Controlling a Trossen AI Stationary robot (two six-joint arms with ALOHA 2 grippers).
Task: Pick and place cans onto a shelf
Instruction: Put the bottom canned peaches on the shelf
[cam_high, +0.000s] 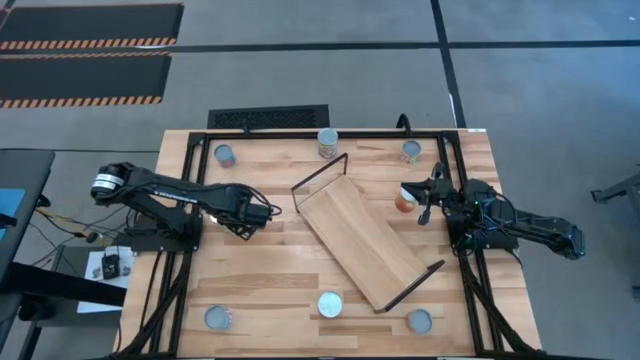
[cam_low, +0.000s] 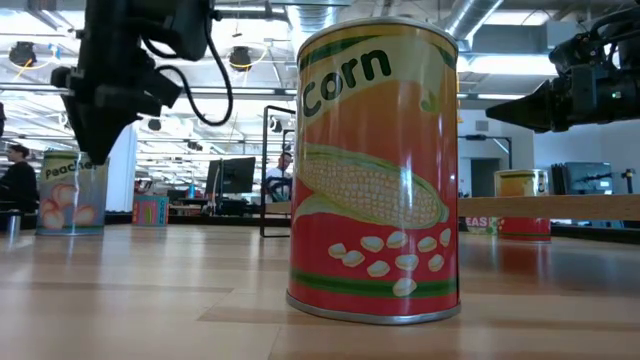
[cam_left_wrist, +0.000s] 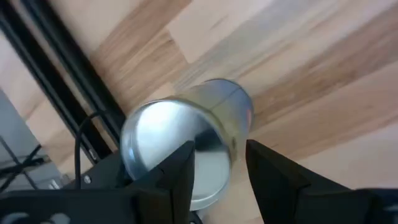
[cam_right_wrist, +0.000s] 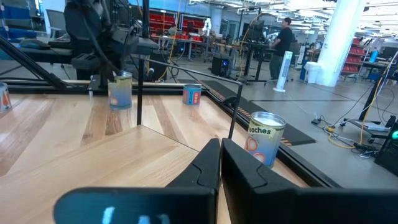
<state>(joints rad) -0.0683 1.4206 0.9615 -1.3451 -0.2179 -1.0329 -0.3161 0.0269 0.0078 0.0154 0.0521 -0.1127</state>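
Note:
My left gripper (cam_high: 272, 212) hangs open just over a peaches can (cam_left_wrist: 168, 143) with a silvery top, which stands upright on the table. The arm hides this can in the high view; it shows in the low view (cam_low: 70, 195). The fingertips (cam_left_wrist: 186, 162) stand in front of the can's top; no touch shows. My right gripper (cam_high: 420, 203) is shut and empty (cam_right_wrist: 221, 149), raised beside an orange-labelled can (cam_high: 404, 200). The wooden shelf (cam_high: 360, 240) lies slantwise mid-table on black wire frames, its board bare. A corn can (cam_low: 375, 170) stands near the front edge.
Other cans stand at the far edge (cam_high: 225, 155), (cam_high: 328, 143), (cam_high: 411, 151) and at the near edge (cam_high: 217, 318), (cam_high: 420, 321). A black frame (cam_high: 185, 230) runs around the tabletop. People and desks show in the room beyond.

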